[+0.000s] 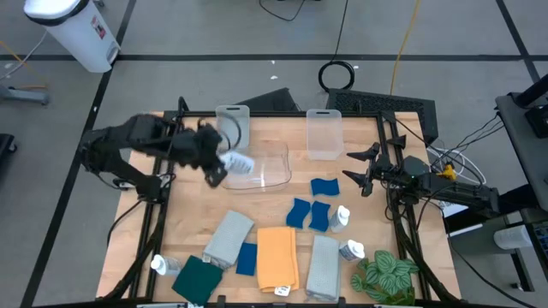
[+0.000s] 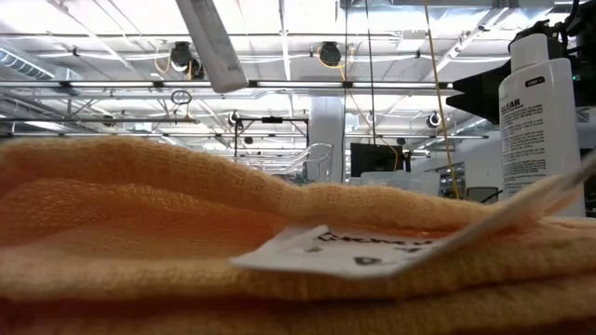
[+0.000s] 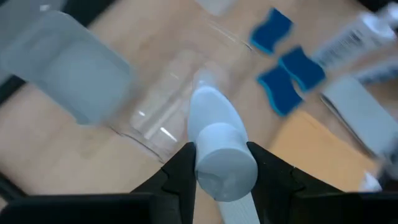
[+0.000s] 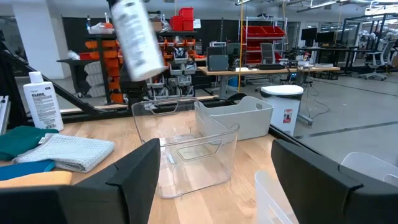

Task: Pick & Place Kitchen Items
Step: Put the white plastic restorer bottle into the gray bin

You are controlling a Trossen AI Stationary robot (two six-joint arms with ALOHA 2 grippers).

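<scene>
Left gripper [image 3: 221, 163] clamps a white bottle [image 3: 217, 146] by its cap end, body hanging toward the clear bin [image 1: 261, 167]. Bottle sits above the bin's open top, not touching it, so this looks like the lift just after the grasp. Holding at the cap probably leaves the long body free to go in first.

Right gripper [image 1: 358, 181] waits at the desk [image 1: 274, 210] right edge, fingers spread, holding nothing.

Outward on the desk: three blue sponges [image 1: 310, 208] right of the bin, two more white bottles [image 1: 345, 233] near them, one bottle [image 1: 157, 264] at the front left corner. Cloths at the front: grey [image 1: 228, 237], orange [image 1: 276, 257], grey [image 1: 323, 265], dark green [image 1: 199, 278].

Left wrist view alone shows the fingers pinching the cap. Right wrist and low views both show the bottle up off the bin in side profile. High view gives the layout. Low view is mostly blocked by the orange cloth and its tag, with one bottle standing behind.
</scene>
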